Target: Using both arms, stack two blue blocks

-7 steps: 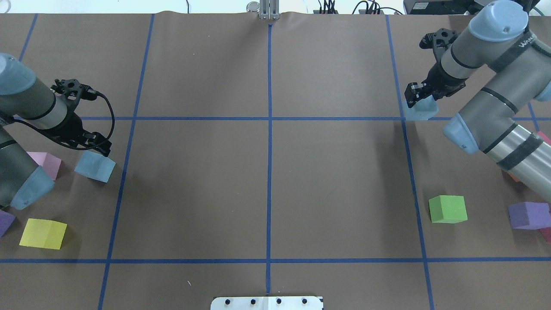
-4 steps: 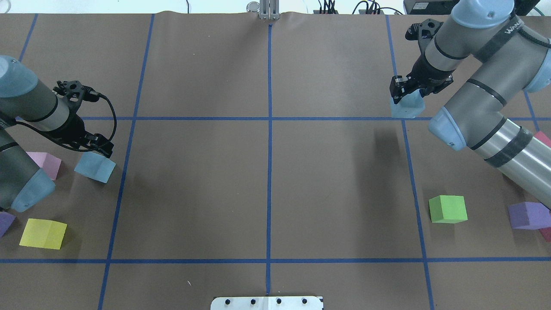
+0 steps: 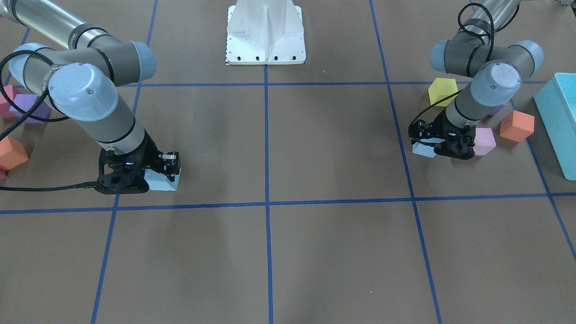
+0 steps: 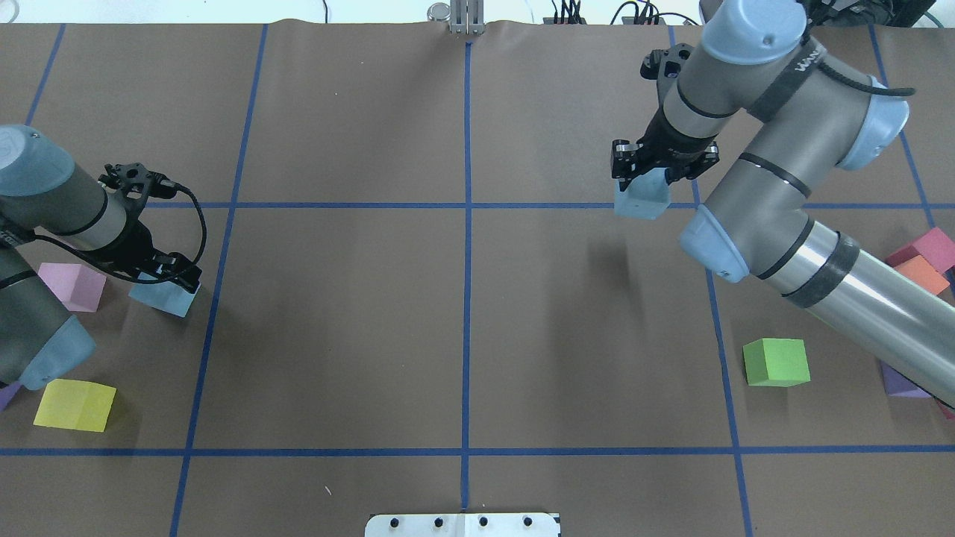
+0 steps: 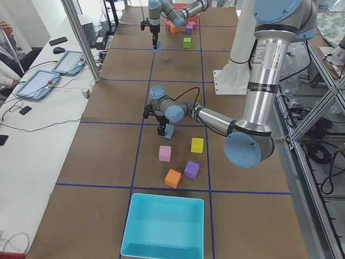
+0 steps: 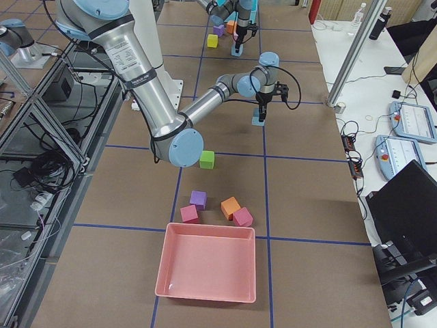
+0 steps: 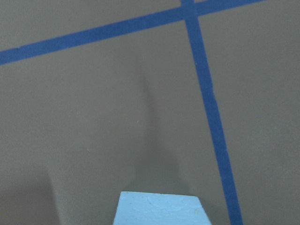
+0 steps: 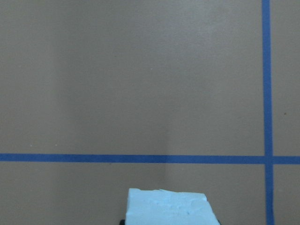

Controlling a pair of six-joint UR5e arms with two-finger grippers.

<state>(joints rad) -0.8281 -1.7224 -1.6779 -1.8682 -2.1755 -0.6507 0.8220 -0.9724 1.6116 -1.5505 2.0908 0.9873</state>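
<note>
The right gripper (image 4: 645, 177) is clamped on the first blue block (image 4: 640, 201), its fingers pinching the block's upper part so that the cube hangs below them. The block is clear of the brown surface (image 4: 336, 298): its shadow falls apart from it, nearer the robot. In the overhead view it overlaps a blue tape line (image 4: 522, 205) just on the robot's right of the centre line. The right wrist view shows only the block's pale top at the bottom edge, with bare surface and tape beyond. The left gripper (image 4: 168, 282) is low over the second blue block (image 4: 164, 302), which sits on the surface at the robot's far left. The fingers straddle the cube's top, one at each side. I cannot tell whether they press on it or stand open. The left wrist view likewise shows that cube's top edge at the bottom centre. A pink cube (image 4: 72, 287) lies near this block on its outer side. A yellow cube (image 4: 74, 404) lies closer to the robot, and a green cube (image 4: 776, 362) sits well apart on the robot's right.
</note>
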